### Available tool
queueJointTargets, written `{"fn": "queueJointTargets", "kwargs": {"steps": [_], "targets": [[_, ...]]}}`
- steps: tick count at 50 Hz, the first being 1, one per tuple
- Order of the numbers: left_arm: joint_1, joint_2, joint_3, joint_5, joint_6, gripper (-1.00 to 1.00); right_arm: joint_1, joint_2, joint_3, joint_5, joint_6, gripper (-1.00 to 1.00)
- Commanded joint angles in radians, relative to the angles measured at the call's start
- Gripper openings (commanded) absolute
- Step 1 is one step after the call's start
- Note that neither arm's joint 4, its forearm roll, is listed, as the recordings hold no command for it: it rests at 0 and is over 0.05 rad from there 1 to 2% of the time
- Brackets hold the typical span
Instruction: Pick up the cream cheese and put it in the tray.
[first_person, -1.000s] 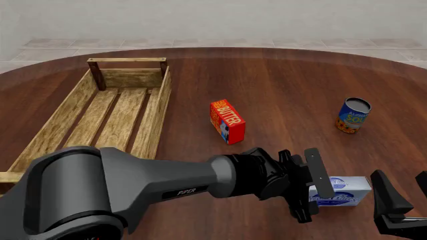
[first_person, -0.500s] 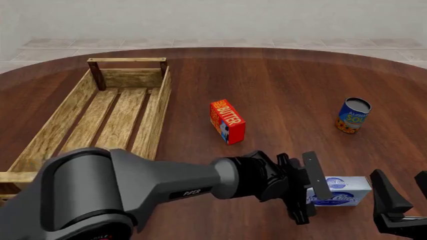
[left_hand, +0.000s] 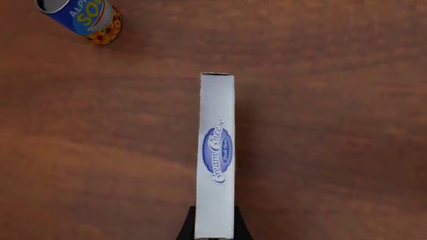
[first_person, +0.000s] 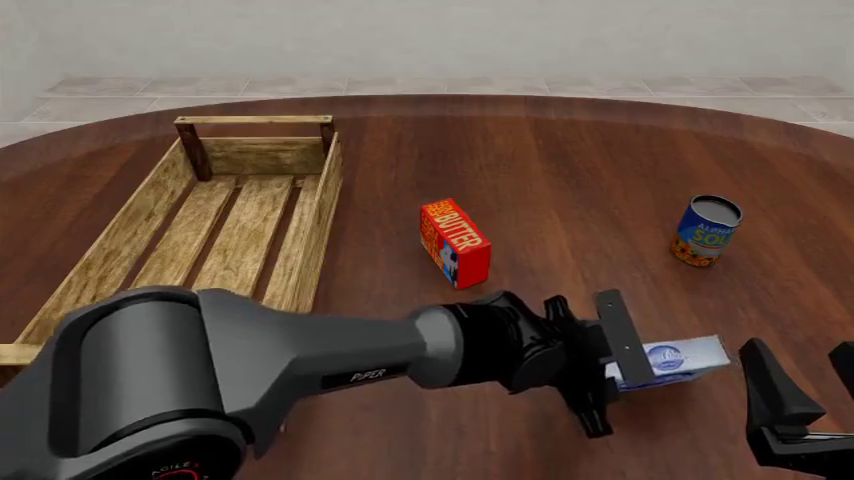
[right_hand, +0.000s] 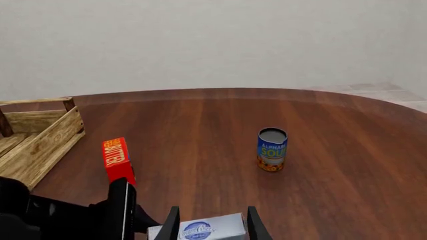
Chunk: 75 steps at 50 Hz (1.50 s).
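Note:
The cream cheese is a small white-and-pale-blue box with a dark blue oval logo, at the near right of the table. My left gripper is shut on its near end and holds it slightly tilted, just above the wood. In the left wrist view the cream cheese runs straight out from between the fingertips. The tray, a long crate of light wooden slats, stands at the far left. My right gripper is open beside the box at the near right edge, holding nothing. The cream cheese lies just beyond its fingers.
A red-orange butter box stands upright mid-table between the tray and the held box. A blue soup can stands at the right, also seen as the soup can and soup can. The left arm stretches across the near table.
My left gripper has lifted the cream cheese a little off the table and back toward the left, and the box now tilts. The right gripper has not moved.

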Motion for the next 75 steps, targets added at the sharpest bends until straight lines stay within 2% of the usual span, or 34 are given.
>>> {"fn": "queueJointTargets", "kwargs": {"steps": [1, 14, 30, 37, 40, 47, 54, 62, 64, 75], "targets": [[0.009, -0.059, 0.061, -0.051, -0.004, -1.0, 0.001, 0.001, 0.0, -0.001, -0.003, 1.0], [0.017, -0.193, 0.162, -0.095, -0.033, -1.0, -0.001, -0.003, 0.0, 0.002, -0.006, 1.0], [0.02, -0.279, 0.248, -0.129, -0.074, -1.0, -0.001, -0.009, 0.0, 0.005, -0.012, 1.0], [0.034, -0.35, 0.276, -0.134, -0.127, -1.0, -0.001, -0.013, 0.0, 0.007, -0.014, 1.0], [0.049, -0.377, 0.309, -0.142, -0.111, -1.0, -0.001, -0.016, 0.0, 0.009, -0.016, 1.0], [0.057, -0.428, 0.361, -0.151, -0.144, -1.0, 0.0, -0.015, 0.0, 0.008, -0.016, 1.0], [0.095, -0.454, 0.356, -0.132, -0.182, -1.0, 0.0, -0.012, 0.0, 0.007, -0.021, 1.0], [0.125, -0.506, 0.359, -0.097, -0.181, -1.0, 0.004, -0.009, 0.0, 0.004, -0.023, 1.0], [0.145, -0.519, 0.348, -0.081, -0.207, -1.0, 0.004, -0.009, 0.0, 0.004, -0.023, 1.0], [0.205, -0.575, 0.393, -0.07, -0.204, -1.0, 0.003, -0.01, 0.0, 0.005, -0.023, 1.0]]}}
